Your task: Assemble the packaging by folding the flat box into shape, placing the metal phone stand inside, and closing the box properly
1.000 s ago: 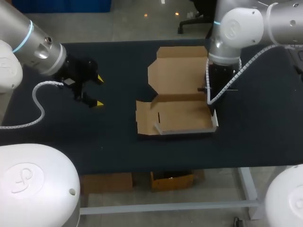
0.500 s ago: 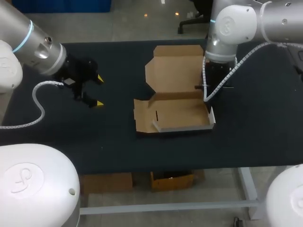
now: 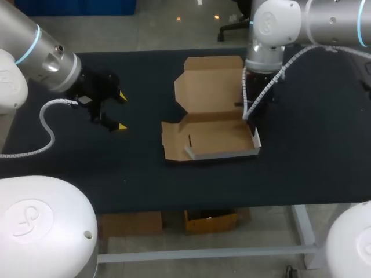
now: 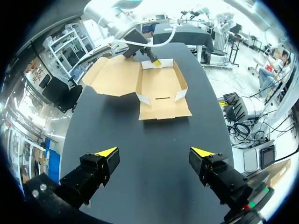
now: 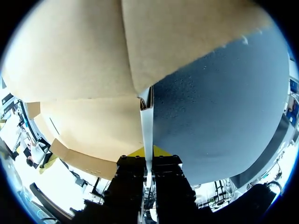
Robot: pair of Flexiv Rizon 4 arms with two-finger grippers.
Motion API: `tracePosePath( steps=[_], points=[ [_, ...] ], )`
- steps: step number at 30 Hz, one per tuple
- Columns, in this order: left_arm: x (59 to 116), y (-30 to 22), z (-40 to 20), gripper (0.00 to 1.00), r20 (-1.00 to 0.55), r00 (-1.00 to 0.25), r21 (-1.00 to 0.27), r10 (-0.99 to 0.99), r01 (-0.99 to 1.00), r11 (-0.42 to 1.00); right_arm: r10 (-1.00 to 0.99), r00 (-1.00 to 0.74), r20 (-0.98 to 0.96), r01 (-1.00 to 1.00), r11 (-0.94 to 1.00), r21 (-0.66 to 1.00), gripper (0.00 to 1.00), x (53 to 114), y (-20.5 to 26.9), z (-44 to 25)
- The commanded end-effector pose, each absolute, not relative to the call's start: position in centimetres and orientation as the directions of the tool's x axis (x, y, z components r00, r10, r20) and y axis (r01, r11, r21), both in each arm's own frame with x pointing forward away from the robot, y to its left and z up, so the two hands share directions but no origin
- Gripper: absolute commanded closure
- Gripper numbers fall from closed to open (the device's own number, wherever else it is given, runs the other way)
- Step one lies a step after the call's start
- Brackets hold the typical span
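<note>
Box (image 3: pixel 211 139) farther left; right hand (image 5: pixel 148 154) barely visible.

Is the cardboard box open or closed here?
Open: the box has its lid laid back beyond the base, interior bare; right hand pinches one side flap.

The right arm (image 3: pixel 272 35) has swung toward the robot's left and a little toward the far edge of the tabletop (image 3: pixel 145 174), its wrist end staying to the right of the box's open lid. The cardboard box (image 3: pixel 214 139) has gone with it, sliding leftward and slightly away from the near edge over the last second, with its shape unaltered. The move is a drag: the right arm's fingers (image 5: pixel 161 151) are clamped on the box's upright right side wall (image 5: pixel 147 126), and that wall has moved with them.
</note>
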State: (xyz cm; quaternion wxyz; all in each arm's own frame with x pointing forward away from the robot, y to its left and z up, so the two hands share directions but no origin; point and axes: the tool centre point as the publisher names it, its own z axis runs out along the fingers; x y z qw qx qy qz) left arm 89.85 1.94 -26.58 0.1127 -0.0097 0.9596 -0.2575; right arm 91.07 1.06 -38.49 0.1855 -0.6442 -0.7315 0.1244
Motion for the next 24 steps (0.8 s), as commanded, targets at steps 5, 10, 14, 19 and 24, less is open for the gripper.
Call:
tracePosePath(
  steps=[5,10,14,19,24],
  points=[
    [89.8,1.9,-26.5,0.0,-0.211,-0.974,-0.493,-0.077,0.038,0.869,0.991,-0.086,0.101,0.837,0.126,-0.532,1.0,91.3,1.6,-39.5],
    [89.8,1.9,-26.5,0.0,-0.211,-0.974,-0.493,-0.077,0.038,0.869,0.994,-0.074,0.084,0.835,0.108,-0.539,1.0,91.2,1.9,-39.3],
    [89.8,1.9,-26.5,0.0,-0.211,-0.974,-0.493,-0.077,0.038,0.869,0.994,-0.073,0.077,0.834,0.103,-0.542,1.0,91.2,1.9,-39.2],
    [89.8,1.9,-26.5,0.0,-0.211,-0.974,-0.493,-0.077,0.038,0.869,0.995,-0.071,0.068,0.831,0.096,-0.548,1.0,90.9,2.3,-39.4],
    [89.8,1.9,-26.5,0.0,-0.211,-0.974,-0.493,-0.077,0.038,0.869,0.996,-0.068,0.054,0.834,0.086,-0.544,1.0,90.4,2.4,-39.7]
  ],
)
